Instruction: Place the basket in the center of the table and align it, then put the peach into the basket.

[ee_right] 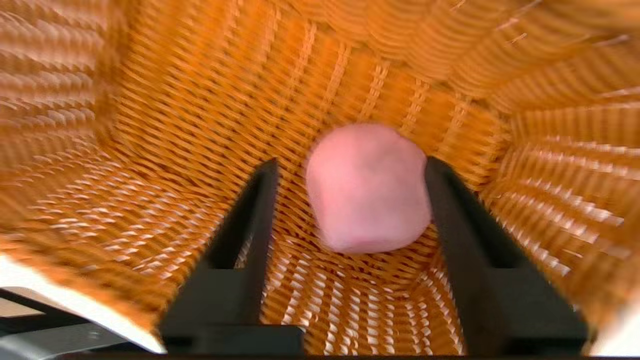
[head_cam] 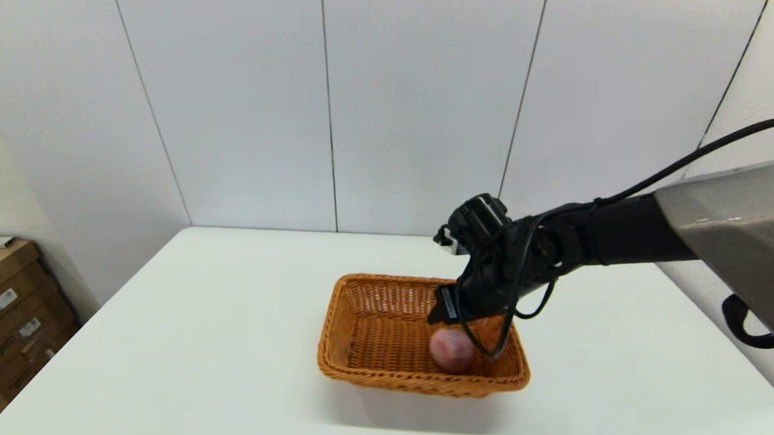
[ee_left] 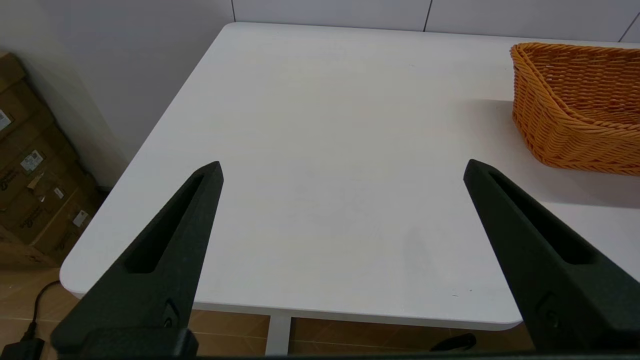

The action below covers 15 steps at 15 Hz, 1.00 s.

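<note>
We find the peach (head_cam: 452, 350) lying on the woven floor of the basket (head_cam: 381, 372), toward the near right corner, and the basket stands about mid-tabletop (head_cam: 196, 339), roughly square to its edges. Our right gripper (ee_right: 350, 167) reaches down into the basket just above the fruit; in the right wrist view its fingers (ee_right: 252, 215) stand spread to either side of the peach, one with a clear gap and the other at or very near the skin, so we judge the fruit released or nearly so. What could go wrong from here, in our judgement: if the arm lifts with one finger touching the peach, it could roll the fruit or drag it up against the wall; a finger or the dangling cable might also catch the braided rim and shift the basket off its alignment. The head view shows the basket's place on the tabletop, which the right wrist view, filled with wicker, cannot; the wrist view alone shows the finger spacing. Our left gripper (ee_left: 342, 175) hangs parked, fingers wide apart, over bare tabletop left of the basket.
</note>
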### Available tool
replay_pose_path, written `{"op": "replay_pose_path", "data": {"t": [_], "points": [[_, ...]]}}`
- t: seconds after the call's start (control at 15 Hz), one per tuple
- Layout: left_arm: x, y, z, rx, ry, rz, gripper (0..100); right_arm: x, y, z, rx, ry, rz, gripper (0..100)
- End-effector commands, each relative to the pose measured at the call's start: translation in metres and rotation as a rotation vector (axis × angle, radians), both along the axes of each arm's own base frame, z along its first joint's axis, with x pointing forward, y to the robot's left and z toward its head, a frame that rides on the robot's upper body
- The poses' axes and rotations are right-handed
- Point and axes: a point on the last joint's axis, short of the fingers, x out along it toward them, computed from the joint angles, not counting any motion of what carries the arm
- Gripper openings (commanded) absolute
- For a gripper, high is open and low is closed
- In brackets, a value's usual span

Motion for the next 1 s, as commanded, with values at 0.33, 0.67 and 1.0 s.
{"op": "replay_pose_path", "data": {"t": [0.33,0.67,1.0], "points": [[0.0,0.0,0.0,-0.001,0.001,0.001,100,0.011,-0.161,0.077,0.034,-0.178,-0.358,100],[0.0,0.0,0.0,-0.001,0.001,0.001,100,-0.019,-0.233,0.099,0.095,-0.221,-0.451,100],[0.0,0.0,0.0,-0.001,-0.002,0.001,100,-0.116,-0.218,0.148,0.132,-0.383,-0.411,100]]}}
